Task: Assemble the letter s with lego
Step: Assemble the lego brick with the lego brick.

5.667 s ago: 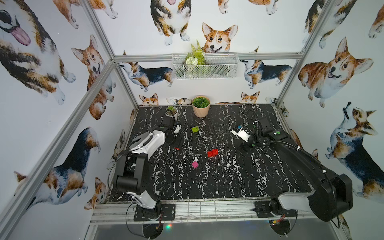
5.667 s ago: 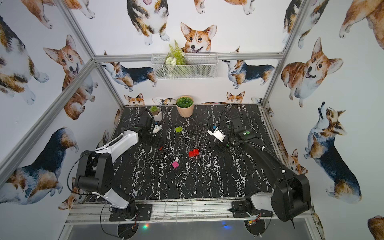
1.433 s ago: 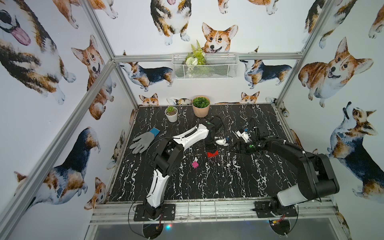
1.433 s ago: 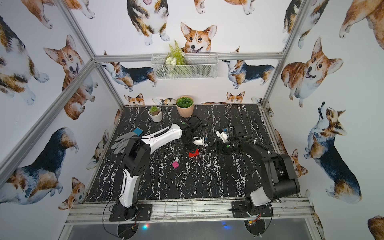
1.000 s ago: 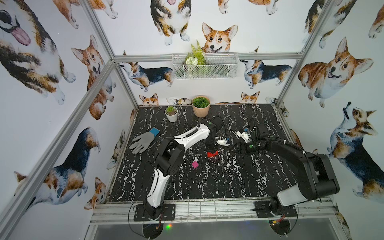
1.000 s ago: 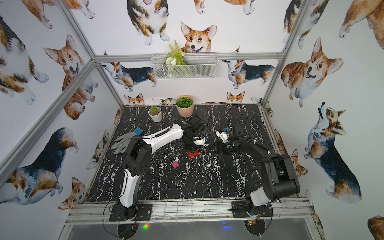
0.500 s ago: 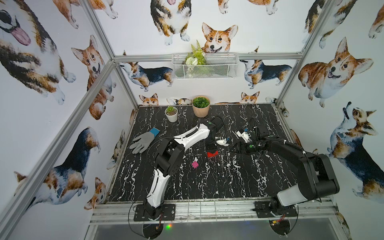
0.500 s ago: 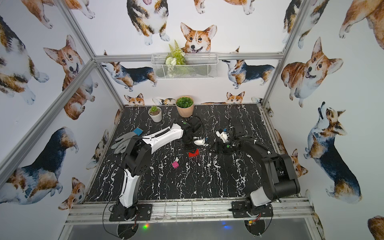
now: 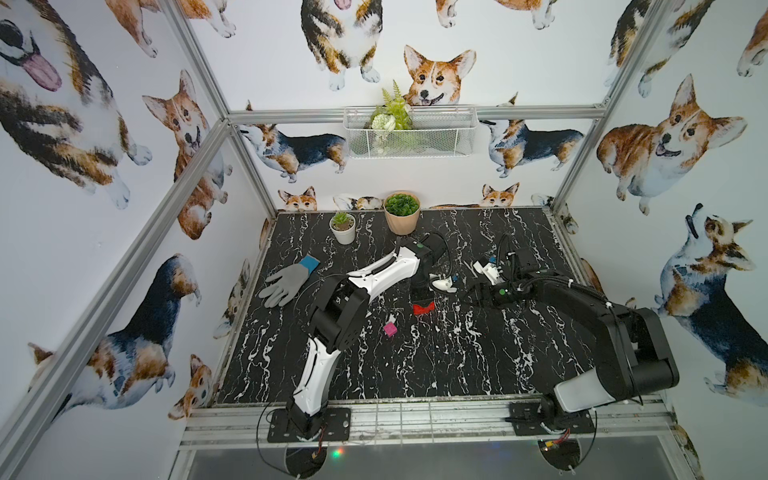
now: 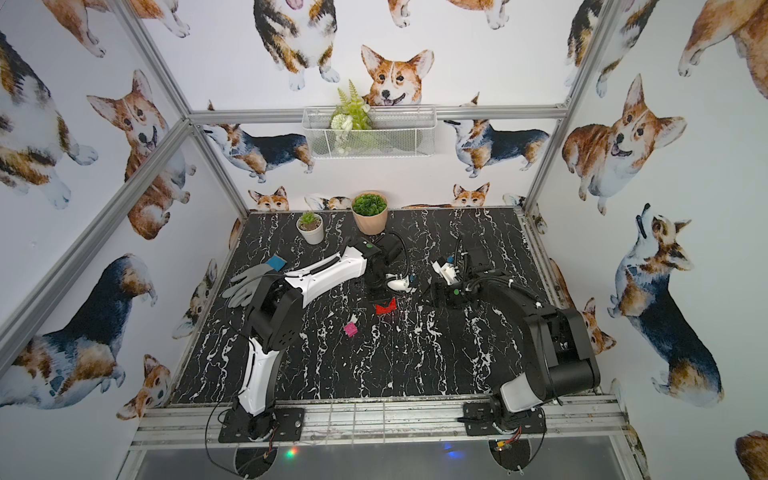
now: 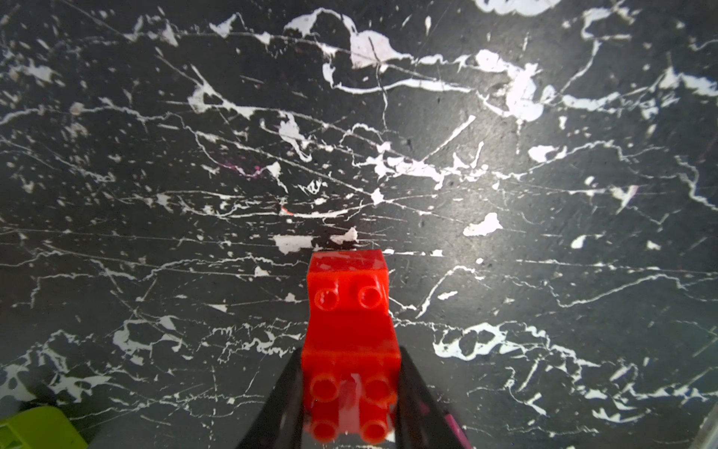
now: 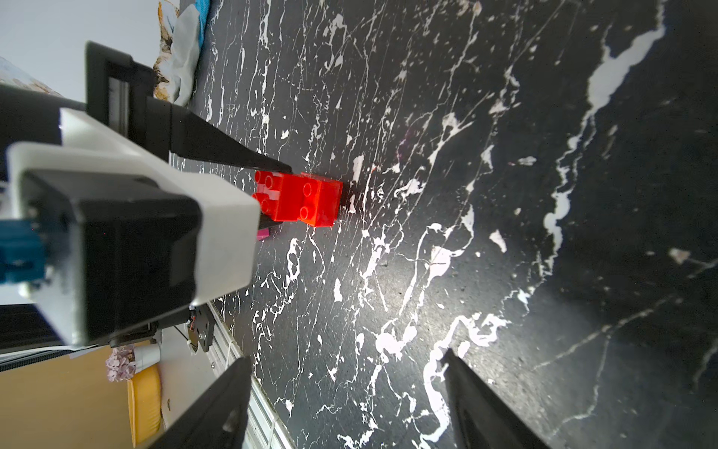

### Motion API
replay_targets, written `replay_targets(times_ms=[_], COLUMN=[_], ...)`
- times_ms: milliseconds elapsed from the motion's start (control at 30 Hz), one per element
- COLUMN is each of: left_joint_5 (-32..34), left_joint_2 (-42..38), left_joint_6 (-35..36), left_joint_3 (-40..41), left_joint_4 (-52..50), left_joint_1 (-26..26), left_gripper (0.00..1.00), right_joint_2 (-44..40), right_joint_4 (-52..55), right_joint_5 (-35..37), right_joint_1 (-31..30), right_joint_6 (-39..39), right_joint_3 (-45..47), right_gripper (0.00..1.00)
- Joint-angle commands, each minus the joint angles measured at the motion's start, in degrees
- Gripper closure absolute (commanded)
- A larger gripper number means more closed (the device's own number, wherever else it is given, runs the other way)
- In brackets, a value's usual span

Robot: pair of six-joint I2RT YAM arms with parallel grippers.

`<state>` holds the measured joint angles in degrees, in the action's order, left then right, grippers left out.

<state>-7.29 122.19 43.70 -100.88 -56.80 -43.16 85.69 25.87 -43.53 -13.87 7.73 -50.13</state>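
Our left gripper [image 11: 351, 361] is closed narrowly on the joined red studded plastic bricks [image 11: 351, 334]. Its black fingers [image 11: 279, 408] press the sides of the upper brick, the one with four studs. Our right gripper [image 12: 345, 357] stands wide apart and holds nothing, with the red bricks ahead of it and clear of its tips.

The long axis of the red bricks runs straight out from the left gripper, in line with its fingers. The held brick sits a step higher, and the second juts past the fingertips a step lower with two studs bare. All the studs face up. We cannot tell whether the far end rests on the black white-veined tabletop [image 9: 415, 365] or hangs just over it.

Going back from the front rail, the magenta pink studded brick [image 9: 390, 329] lies alone. Beyond it and to its right are the red bricks [image 9: 424, 308], about mid-table between our two grippers. Farther back on the left lies a grey knitted glove [image 9: 286, 282] with a blue cuff. A small white pot [image 9: 343, 232] and a terracotta pot [image 9: 402, 220] stand near the back wall.

Only the left wrist view shows the lime green brick [image 11: 39, 427], near the gripper, and neither top view shows it. Both top views show the red bricks as a tiny zigzag with the studs too small to read. The right wrist view catches only a pink sliver behind the left gripper.
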Motion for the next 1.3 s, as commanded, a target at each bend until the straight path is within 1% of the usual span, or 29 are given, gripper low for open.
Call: replay_targets(times_ms=[0, 367, 467, 667, 933, 1267], left_joint_5=[1.63, 2.26, 3.20, 0.86, 1.76, 3.80], left_joint_2=[1.54, 1.90, 2.08, 2.00, 2.42, 3.15], left_joint_6=[0.42, -0.69, -0.83, -1.81, -2.30, -3.27], left_joint_3=[1.45, 4.03, 3.46, 1.67, -0.52, -1.25], left_joint_4=[-1.62, -0.66, -1.36, -3.00, -5.05, -5.89], left_joint_1=[-0.02, -0.09, -0.11, -0.26, -0.47, -1.62], left_gripper=[0.80, 0.83, 0.85, 0.86, 0.86, 0.86], right_joint_2=[0.05, -0.17, -0.17, -0.32, -0.52, -0.53], right_joint_4=[0.98, 1.54, 1.42, 1.38, 1.47, 1.64], right_joint_5=[-0.07, 0.51, 0.39, 0.29, 0.34, 0.81], right_joint_1=[-0.01, 0.07, 0.07, 0.07, 0.07, 0.07], right_joint_6=[-1.26, -1.75, -1.58, -1.52, -1.58, -1.80], right_joint_3=[-0.67, -0.36, -0.34, -0.32, -0.23, -0.23], right_gripper=[0.21, 0.21, 0.21, 0.21, 0.21, 0.21])
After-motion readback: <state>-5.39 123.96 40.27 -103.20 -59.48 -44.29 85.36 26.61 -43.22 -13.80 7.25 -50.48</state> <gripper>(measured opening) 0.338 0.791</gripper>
